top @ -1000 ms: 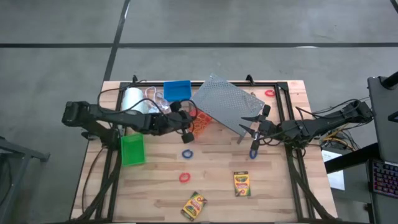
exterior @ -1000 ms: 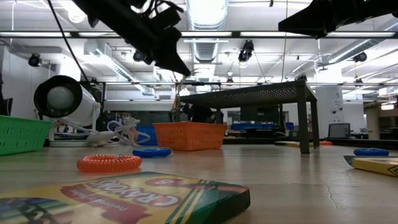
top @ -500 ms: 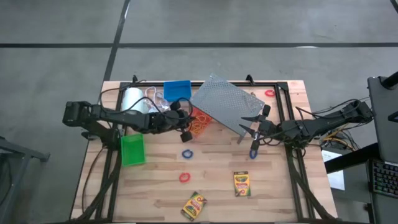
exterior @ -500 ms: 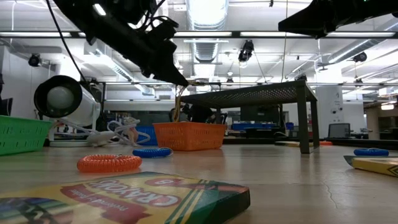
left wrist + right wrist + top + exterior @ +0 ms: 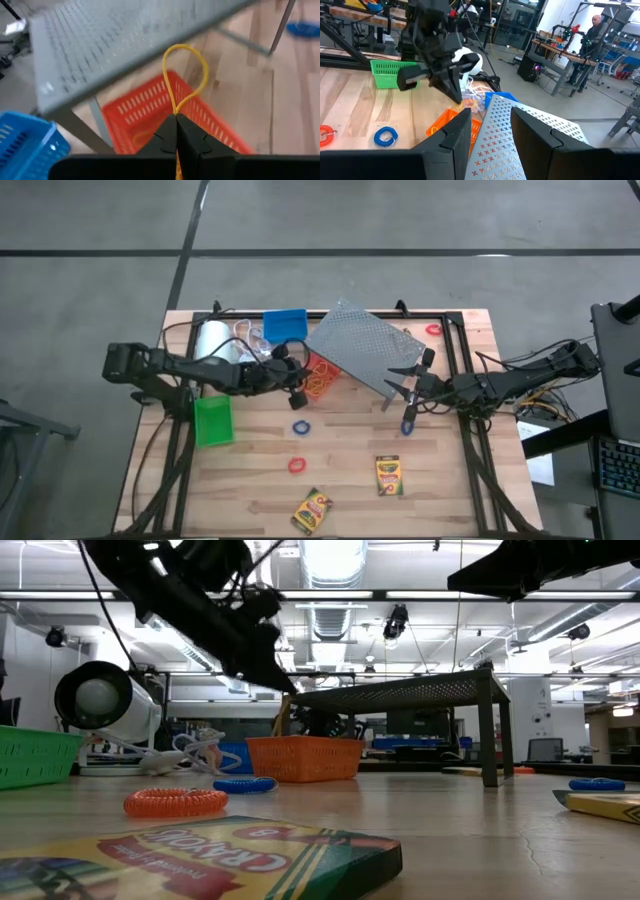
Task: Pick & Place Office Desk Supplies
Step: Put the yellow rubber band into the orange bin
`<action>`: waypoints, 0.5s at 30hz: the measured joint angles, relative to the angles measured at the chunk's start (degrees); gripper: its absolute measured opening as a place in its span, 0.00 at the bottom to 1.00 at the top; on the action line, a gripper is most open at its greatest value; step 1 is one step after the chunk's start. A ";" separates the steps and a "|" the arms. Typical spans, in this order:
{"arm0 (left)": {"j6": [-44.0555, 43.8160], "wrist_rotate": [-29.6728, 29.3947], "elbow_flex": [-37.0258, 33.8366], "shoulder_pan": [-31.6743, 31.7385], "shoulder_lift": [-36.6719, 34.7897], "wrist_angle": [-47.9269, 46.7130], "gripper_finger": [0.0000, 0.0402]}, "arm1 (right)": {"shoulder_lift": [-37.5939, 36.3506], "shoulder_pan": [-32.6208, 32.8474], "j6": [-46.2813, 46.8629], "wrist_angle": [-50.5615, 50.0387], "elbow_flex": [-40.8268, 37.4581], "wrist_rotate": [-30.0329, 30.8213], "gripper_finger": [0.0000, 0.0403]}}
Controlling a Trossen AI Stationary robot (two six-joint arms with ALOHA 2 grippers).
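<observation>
Your left hand (image 5: 176,131) has eased back over the orange bin (image 5: 320,378), pinched shut on a yellow band (image 5: 184,75), while the right hand (image 5: 402,392) waits open by the rack (image 5: 368,345); rings and crayon boxes (image 5: 388,475) remain on the bench (image 5: 450,480).

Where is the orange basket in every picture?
High view: the orange basket sits mid-table, partly under the grey rack.
Low view: middle of the picture, left of the rack.
Left wrist view: just beyond the shut left gripper, which pinches a yellow band; the basket sits under the rack's edge.
Right wrist view: low centre, beside the rack.
Shared landmark: the grey rack.
</observation>
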 joint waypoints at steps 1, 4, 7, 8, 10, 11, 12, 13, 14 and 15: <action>0.01 0.00 -0.04 0.01 0.81 -0.15 0.00 | 0.00 0.00 0.02 0.01 0.01 0.00 0.34; 0.01 0.00 0.36 0.13 3.96 1.23 0.00 | 0.00 0.00 -0.06 0.04 0.02 0.00 0.34; 0.03 0.03 1.85 0.33 7.59 0.86 0.00 | 0.00 0.00 -0.12 0.08 0.02 0.00 0.34; 0.05 0.15 2.42 0.49 8.51 0.37 0.00 | 0.00 -0.01 -0.08 0.06 0.02 0.00 0.34; 0.05 0.17 4.12 1.09 10.22 -0.52 0.00 | -0.01 -0.01 0.02 0.11 0.02 0.00 0.34; 0.04 0.20 4.91 1.51 10.94 -2.05 0.00 | 0.00 0.00 -0.01 0.13 0.02 0.00 0.34; 0.03 0.42 5.71 1.98 11.50 -4.17 0.00 | -0.02 0.00 -0.04 0.13 0.02 0.00 0.34; -0.01 0.83 6.63 2.45 12.00 -5.92 0.00 | -0.02 0.00 -0.09 0.10 0.02 0.00 0.34; -0.27 1.13 7.43 2.90 12.39 -7.22 0.00 | 0.00 0.00 -0.07 0.08 0.02 0.00 0.34; -0.52 1.77 8.14 3.41 12.61 -8.67 0.00 | 0.00 0.00 0.01 0.06 0.02 0.00 0.34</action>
